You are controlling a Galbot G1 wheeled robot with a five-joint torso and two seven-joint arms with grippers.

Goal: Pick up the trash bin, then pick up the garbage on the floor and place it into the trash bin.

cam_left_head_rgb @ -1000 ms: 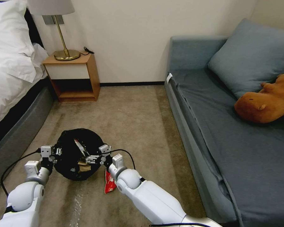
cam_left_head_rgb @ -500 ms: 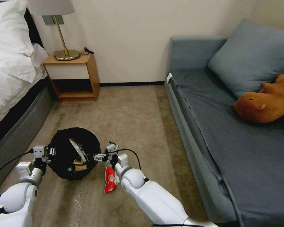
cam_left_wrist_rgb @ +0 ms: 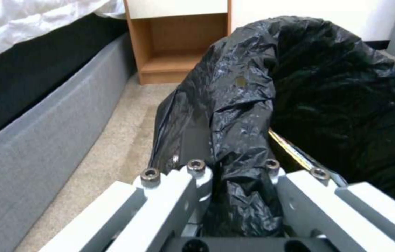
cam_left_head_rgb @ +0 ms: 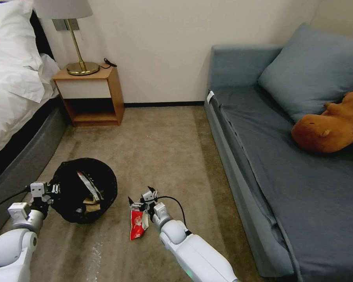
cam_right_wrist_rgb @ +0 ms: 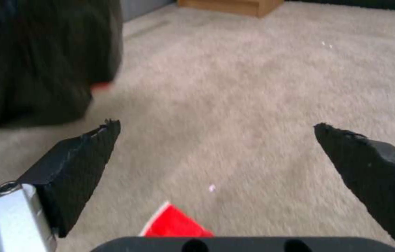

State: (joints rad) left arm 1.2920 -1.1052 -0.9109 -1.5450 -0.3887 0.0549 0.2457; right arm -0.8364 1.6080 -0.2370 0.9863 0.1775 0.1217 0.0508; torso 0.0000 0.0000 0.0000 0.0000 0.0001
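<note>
Gripping the bag-lined rim of the trash bin [cam_left_head_rgb: 84,190], the left gripper [cam_left_head_rgb: 47,192] sits at the lower left of the head view; in the left wrist view its jaws are clenched on a bunched fold of the black liner [cam_left_wrist_rgb: 239,196]. The trash bin hangs tilted, its mouth turned up and toward the camera, with a striped wrapper [cam_left_head_rgb: 88,186] and some brown paper [cam_left_head_rgb: 91,202] already lying inside. To the right of the bin, low in the middle of the frame, the red-and-white snack packet [cam_left_head_rgb: 137,224] lies flat on the carpet [cam_left_head_rgb: 168,152]; its long axis runs roughly from the bottom of the frame upward, leaning slightly right at the top. The right gripper [cam_left_head_rgb: 142,197] hovers just above the packet's upper end, jaws spread wide and holding nothing, as the right wrist view confirms: both black fingertips [cam_right_wrist_rgb: 81,154] stand well apart over bare carpet, and only a red corner of the packet [cam_right_wrist_rgb: 174,224] peeks in at the bottom edge. So the packet lies below and a little behind the open jaws, toward the robot's own body. The right arm is plainly the nearer one. I judge that closing across the packet's short width would suit its narrow shape best.
</note>
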